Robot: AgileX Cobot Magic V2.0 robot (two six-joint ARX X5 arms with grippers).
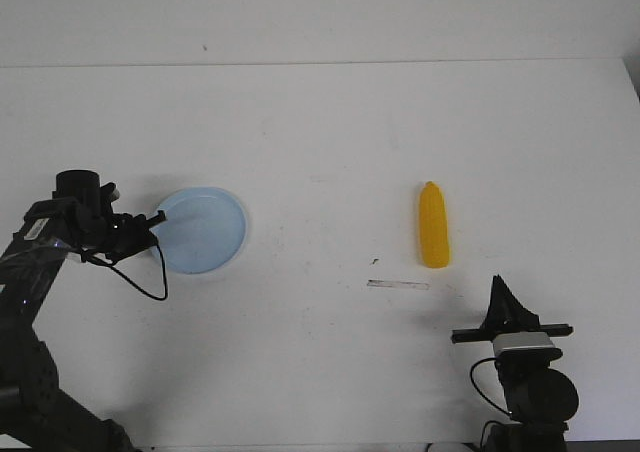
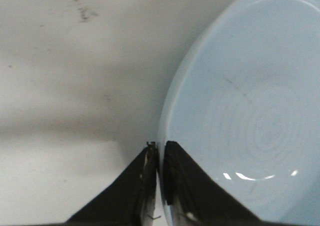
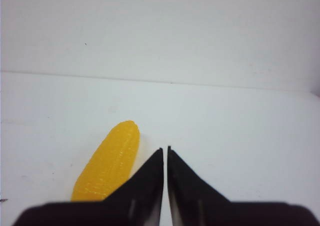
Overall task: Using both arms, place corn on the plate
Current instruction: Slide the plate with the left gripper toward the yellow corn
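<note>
The pale blue plate (image 1: pixel 205 237) lies on the white table at the left. My left gripper (image 1: pixel 157 217) is at its left rim and shut on it: in the left wrist view one finger (image 2: pixel 142 181) is outside the plate (image 2: pixel 250 86) and the other is inside, with the rim pinched at the gripper (image 2: pixel 160 147). The yellow-orange corn (image 1: pixel 433 227) lies lengthwise on the table right of centre, tip pointing away. My right gripper (image 1: pixel 497 284) is shut and empty, just in front and to the right of the corn (image 3: pixel 107 161), its tips (image 3: pixel 165 148) apart from it.
A thin pale strip (image 1: pixel 397 284) and a small dark speck lie on the table just in front and to the left of the corn. The table's far edge (image 1: pixel 320 64) runs across the back, with a white wall behind it.
</note>
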